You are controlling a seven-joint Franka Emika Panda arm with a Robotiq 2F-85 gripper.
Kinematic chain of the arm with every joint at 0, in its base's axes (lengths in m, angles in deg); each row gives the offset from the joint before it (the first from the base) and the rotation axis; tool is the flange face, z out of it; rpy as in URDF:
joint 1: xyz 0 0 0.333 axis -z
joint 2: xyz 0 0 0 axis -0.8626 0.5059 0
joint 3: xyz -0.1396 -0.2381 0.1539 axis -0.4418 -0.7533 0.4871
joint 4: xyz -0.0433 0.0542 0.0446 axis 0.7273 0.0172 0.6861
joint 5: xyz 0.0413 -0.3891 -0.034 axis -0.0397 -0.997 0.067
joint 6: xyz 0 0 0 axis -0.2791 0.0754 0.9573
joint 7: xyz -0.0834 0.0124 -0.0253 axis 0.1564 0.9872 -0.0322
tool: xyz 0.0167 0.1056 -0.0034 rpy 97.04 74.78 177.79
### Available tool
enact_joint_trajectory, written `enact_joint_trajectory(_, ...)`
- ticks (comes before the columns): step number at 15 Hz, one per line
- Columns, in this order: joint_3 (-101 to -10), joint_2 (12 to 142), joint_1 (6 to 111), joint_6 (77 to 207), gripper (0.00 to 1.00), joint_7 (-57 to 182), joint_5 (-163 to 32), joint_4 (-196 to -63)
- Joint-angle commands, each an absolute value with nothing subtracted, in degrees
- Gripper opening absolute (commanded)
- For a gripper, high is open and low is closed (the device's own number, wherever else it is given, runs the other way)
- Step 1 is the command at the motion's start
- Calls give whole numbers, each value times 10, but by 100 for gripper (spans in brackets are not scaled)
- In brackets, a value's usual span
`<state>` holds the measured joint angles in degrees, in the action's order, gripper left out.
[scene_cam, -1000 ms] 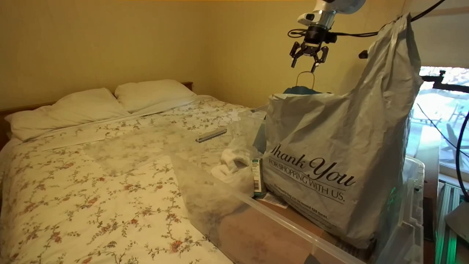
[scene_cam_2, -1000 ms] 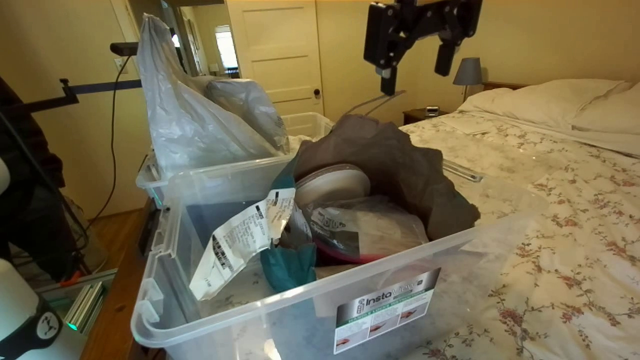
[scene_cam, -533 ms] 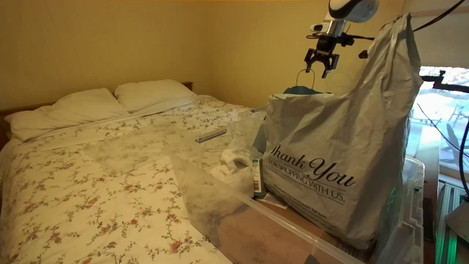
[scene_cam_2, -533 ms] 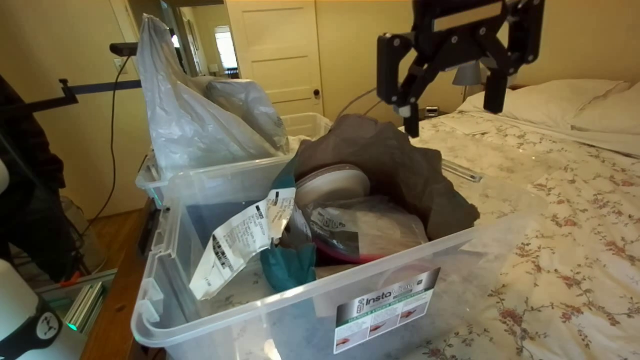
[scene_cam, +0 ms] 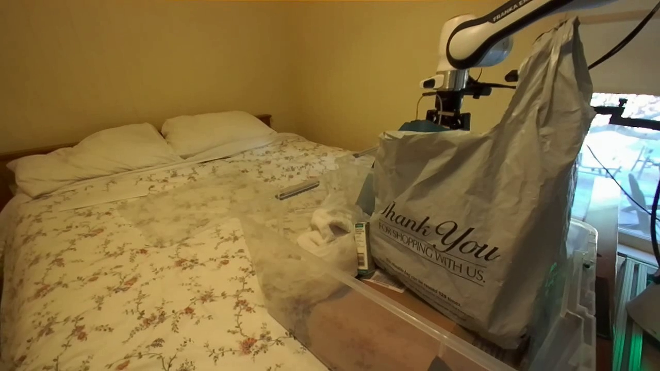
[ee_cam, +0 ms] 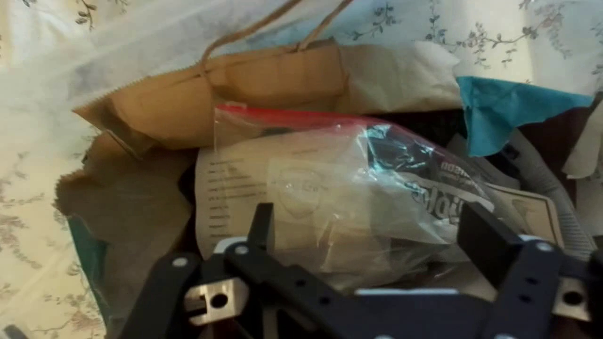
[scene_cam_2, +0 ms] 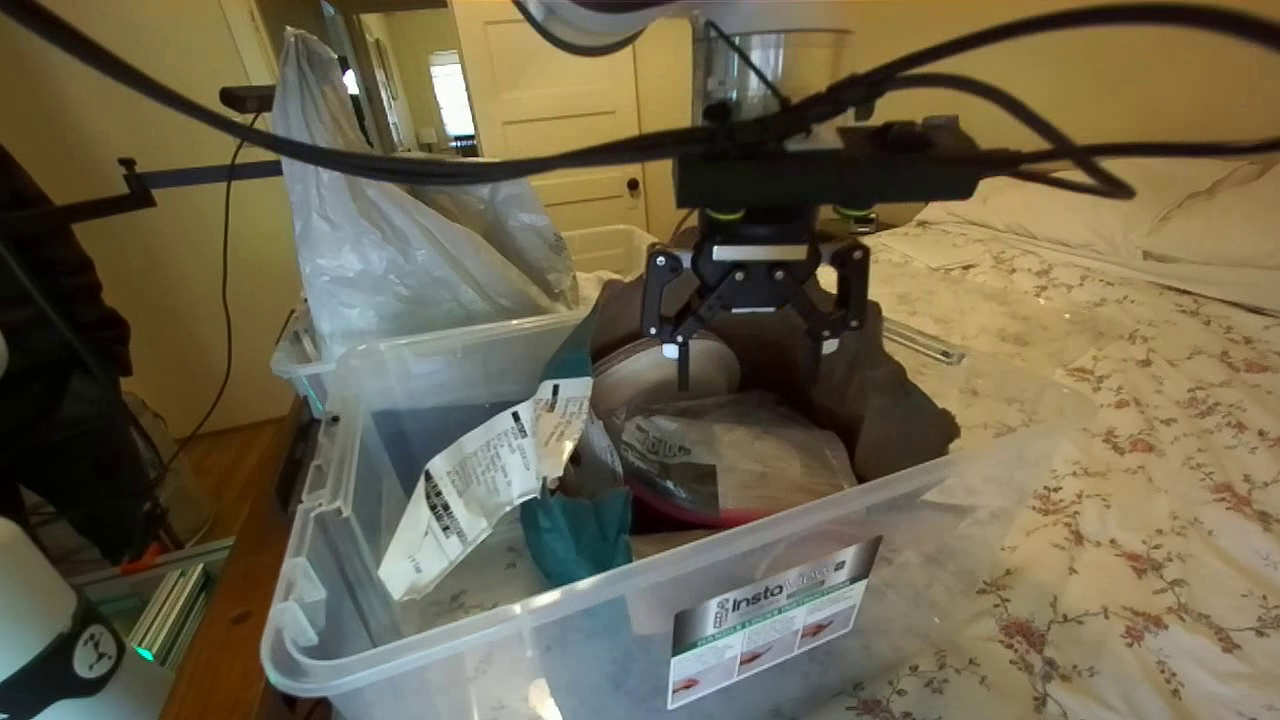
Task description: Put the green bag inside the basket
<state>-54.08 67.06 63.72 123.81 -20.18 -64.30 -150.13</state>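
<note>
The green bag stands open-mouthed in a clear plastic bin [scene_cam_2: 480, 665]. In that exterior view its teal flap [scene_cam_2: 575, 537] and brown paper lining show. In an exterior view its teal top [scene_cam: 420, 126] and thin looped handle [scene_cam: 418, 105] rise behind the grey bag. A teal corner [ee_cam: 499, 113] and the handle cord [ee_cam: 252, 30] show in the wrist view. A clear zip bag [ee_cam: 301, 179] lies inside it. My gripper [scene_cam_2: 750, 372] is open and points down into the bag's mouth. Whether the fingertips touch the contents I cannot tell. No other basket shows.
A tall grey "Thank You" bag [scene_cam: 454, 216] stands in another clear bin [scene_cam: 402, 307], beside a small box [scene_cam: 363, 247]. It also shows in an exterior view [scene_cam_2: 400, 260]. A torn white label [scene_cam_2: 480, 490] hangs at the bag's side. A bed [scene_cam: 154, 257] lies alongside.
My gripper has come down from above the green bag's handle into the bag's open mouth, turning on the way. It stays open. The bag and bins have not visibly moved.
</note>
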Motion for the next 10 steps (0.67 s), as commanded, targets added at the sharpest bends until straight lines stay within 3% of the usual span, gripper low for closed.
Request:
enact_joint_trajectory(1, -536, 672, 636, 1238, 100, -199, -643, -1504)
enact_joint_trajectory(5, -539, 675, 635, 1254, 100, -162, -646, -1509)
enact_joint_trajectory(10, -539, 692, 650, 1313, 100, -323, -652, -1551)
